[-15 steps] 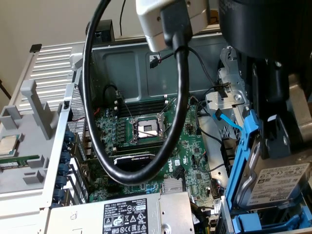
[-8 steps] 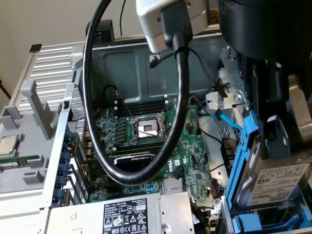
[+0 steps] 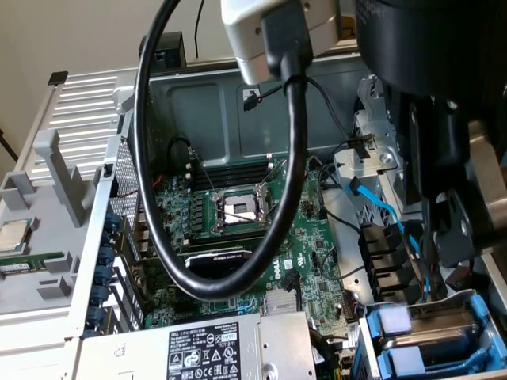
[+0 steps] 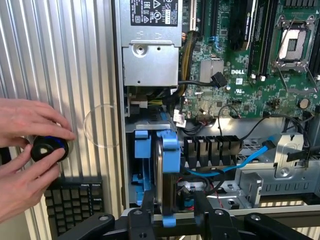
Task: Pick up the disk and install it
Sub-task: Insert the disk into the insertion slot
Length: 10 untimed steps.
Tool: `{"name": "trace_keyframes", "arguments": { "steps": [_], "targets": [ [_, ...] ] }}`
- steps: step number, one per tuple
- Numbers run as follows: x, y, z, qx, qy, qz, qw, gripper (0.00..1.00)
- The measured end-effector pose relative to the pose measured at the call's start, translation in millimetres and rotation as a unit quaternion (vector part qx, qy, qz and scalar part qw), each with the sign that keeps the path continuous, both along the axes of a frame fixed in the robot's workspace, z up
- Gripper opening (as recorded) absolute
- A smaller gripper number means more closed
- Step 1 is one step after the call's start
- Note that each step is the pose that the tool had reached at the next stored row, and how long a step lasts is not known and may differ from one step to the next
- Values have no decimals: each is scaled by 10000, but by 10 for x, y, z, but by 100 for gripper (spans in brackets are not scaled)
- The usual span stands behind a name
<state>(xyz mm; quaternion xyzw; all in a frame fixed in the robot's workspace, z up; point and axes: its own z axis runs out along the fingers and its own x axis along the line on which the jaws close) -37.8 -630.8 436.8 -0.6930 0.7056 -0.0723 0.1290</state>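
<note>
While our claw (image 4: 162, 212) is open around the disk (image 4: 161, 165) edge-on in its bay, we judge it stiff, heavy, best held by its blue frame.

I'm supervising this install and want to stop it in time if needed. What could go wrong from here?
1. The disk stands on edge at the drive bay, close to the hand. If it tilts, it may jam rather than slide home.
2. The blue cable and black leads lie right beside the bay and could snag.
3. A person's hands are beside the case, near the arm's working area.
</note>
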Motion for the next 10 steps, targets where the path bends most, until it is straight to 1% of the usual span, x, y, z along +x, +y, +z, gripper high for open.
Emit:
{"name": "trace_keyframes", "arguments": {
  "steps": [10],
  "targets": [
    [0,0,0,2,0,0,10000,45]
  ]
}}
